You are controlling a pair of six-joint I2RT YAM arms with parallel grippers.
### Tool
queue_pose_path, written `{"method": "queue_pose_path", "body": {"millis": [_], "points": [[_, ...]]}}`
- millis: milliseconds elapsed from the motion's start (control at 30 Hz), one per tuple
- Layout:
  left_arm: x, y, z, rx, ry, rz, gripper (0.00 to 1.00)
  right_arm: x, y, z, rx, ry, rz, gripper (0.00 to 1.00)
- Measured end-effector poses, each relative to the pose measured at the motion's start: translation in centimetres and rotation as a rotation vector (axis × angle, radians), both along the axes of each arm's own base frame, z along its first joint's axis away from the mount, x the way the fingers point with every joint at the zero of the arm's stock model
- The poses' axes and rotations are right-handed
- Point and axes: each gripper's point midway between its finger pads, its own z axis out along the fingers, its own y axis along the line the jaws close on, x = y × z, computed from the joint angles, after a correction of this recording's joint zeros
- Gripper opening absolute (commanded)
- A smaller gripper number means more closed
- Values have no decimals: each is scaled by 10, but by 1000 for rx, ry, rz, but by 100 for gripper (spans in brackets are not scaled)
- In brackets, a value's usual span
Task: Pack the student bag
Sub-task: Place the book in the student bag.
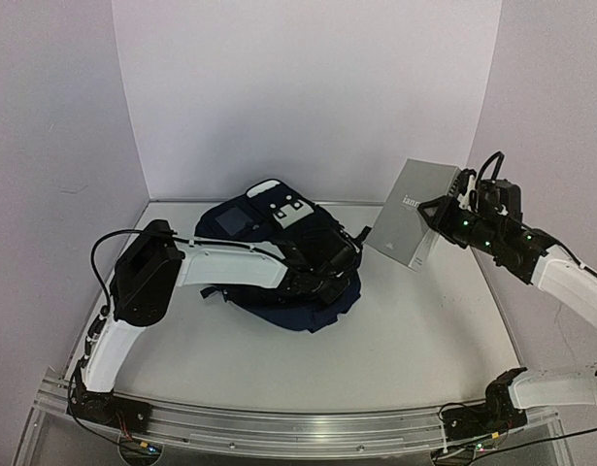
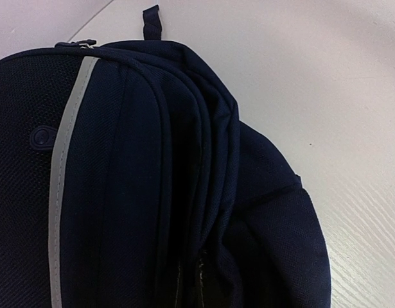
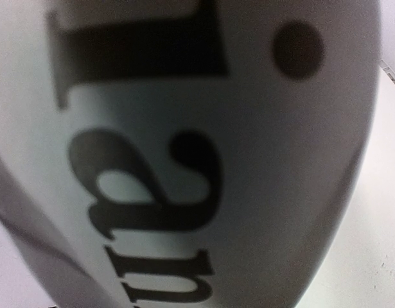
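Nearest to us, at the bottom edge of the overhead view, the aluminium rail [image 1: 298, 427] carries both arm bases at the near side of the counter [image 1: 405, 330]. Just above it, in the middle of the frame, lies the student bag [image 1: 264, 228], dark navy, flat on the counter, its white buckles [image 1: 283, 206] toward the top. The left arm reaches across from the left, and the left gripper [image 1: 325, 274] rests on the bag's right part with its fingers drawn together (whether any fabric is caught between them we cannot tell). From the left wrist we see only bag: navy folds [image 2: 133, 192], a pale stripe [image 2: 62, 179] down the left of the frame, a small dark loop [image 2: 152, 19] at the top, and bare counter [image 2: 351, 96] to the right.

At the upper right of the overhead view, the right gripper [image 1: 439, 216] is clamped on a grey box [image 1: 410, 214], held tilted above the counter, just to the right of the bag. That box [image 3: 184, 160] fills the right wrist view, its large dark letters blurred.
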Motion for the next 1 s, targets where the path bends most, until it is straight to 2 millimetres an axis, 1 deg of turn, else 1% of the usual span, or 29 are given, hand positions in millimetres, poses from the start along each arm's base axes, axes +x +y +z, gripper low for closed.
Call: {"method": "queue_pose_path", "body": {"millis": [33,100,167,233,300,333,400,500,600,667,833,900,1000], "points": [[1,1,6,6,-21,-2,0,-1,0,0,0,3,2,34],[5,3,24,11,-70,-2,0,-4,0,0,1,7,8,34],[9,7,48,9,-128,-1,0,-8,-1,2,2,8,12,34],[16,14,82,0,-198,9,0,-14,-3,6,6,6,16,34],[24,23,116,-17,-265,29,0,-21,-4,11,11,1,21,34],[30,31,138,-23,-308,43,0,-24,-5,13,16,-2,25,34],[41,47,167,-25,-367,68,0,-29,-5,17,28,-2,35,34],[55,66,196,-22,-427,95,0,-36,0,17,52,13,66,34],[66,78,210,-2,-468,96,0,-41,9,9,97,47,111,34],[68,80,215,19,-485,84,0,-45,17,-4,132,90,146,34],[67,75,217,46,-496,32,0,-55,40,-39,259,206,237,33],[66,74,217,45,-494,15,0,-57,52,-48,316,243,272,33],[65,74,219,44,-485,-7,0,-57,73,-54,387,288,323,33]]}}
